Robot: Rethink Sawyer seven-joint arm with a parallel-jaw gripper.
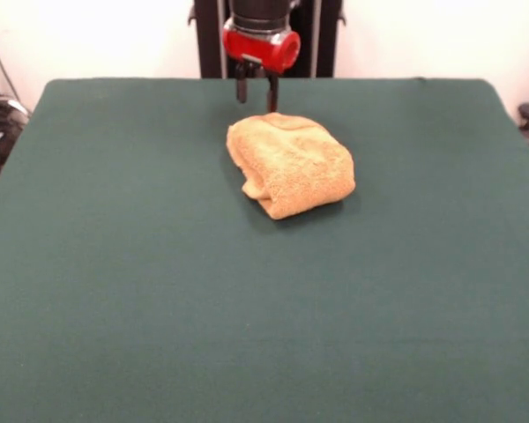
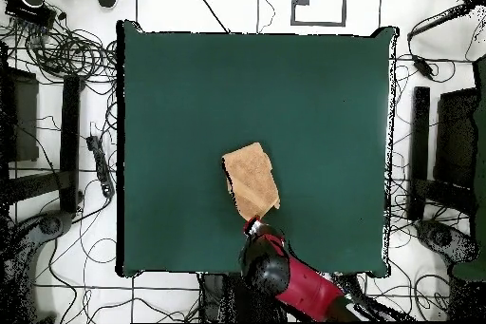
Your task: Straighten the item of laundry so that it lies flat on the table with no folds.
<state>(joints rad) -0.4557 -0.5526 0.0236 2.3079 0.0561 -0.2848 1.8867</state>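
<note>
**Towel folded into a thick bundle, gripper at its far edge**

You are looking at a golden-orange terry towel (image 1: 290, 164) that is folded over on itself into a compact, thick bundle, not spread flat. In the front view it sits a little above the centre of the frame, its outline a rounded, slanted block running from upper left to lower right. You can see stacked layers along its lower-left side, where a rolled fold bulges out, and a faint darker band shows near its upper edge. The pile looks soft and nubby, and the bundle throws a thin shadow onto the cloth surface on its lower right. In the overhead view the towel (image 2: 252, 181) appears as a narrow slanted quadrilateral just below the centre of the frame, wider at its top and tapering toward the bottom.

It rests on the dark green table (image 1: 115, 291), which fills most of the front view and is much larger than the towel.

The gripper (image 1: 257, 94) hangs from the red and black arm (image 2: 289, 277) at the upper centre of the front view, directly beside the towel's upper edge. Its two dark fingers (image 1: 271, 93) stand apart with a gap between them, holding nothing; whether their tips touch the cloth you cannot tell.
</note>
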